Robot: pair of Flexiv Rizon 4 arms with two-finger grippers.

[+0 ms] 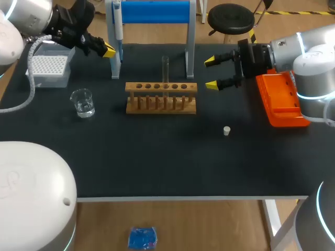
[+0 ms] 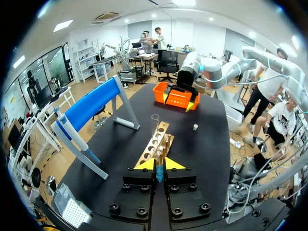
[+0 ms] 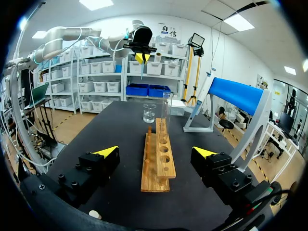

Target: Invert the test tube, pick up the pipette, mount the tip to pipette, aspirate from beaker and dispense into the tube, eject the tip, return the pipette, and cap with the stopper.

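Right gripper spread wide, nothing held, lined up with the end of the long six-hole wooden rack. Clear glass test tube stood in a middle rack hole, long axis vertical, untouched. Left gripper pinched closed, yellow tips nearly touching, something small and blue held, parked near the white-and-blue pipette hung on the blue stand. Clear liquid seen in the small glass beaker. Small white stopper lain on the black tabletop.
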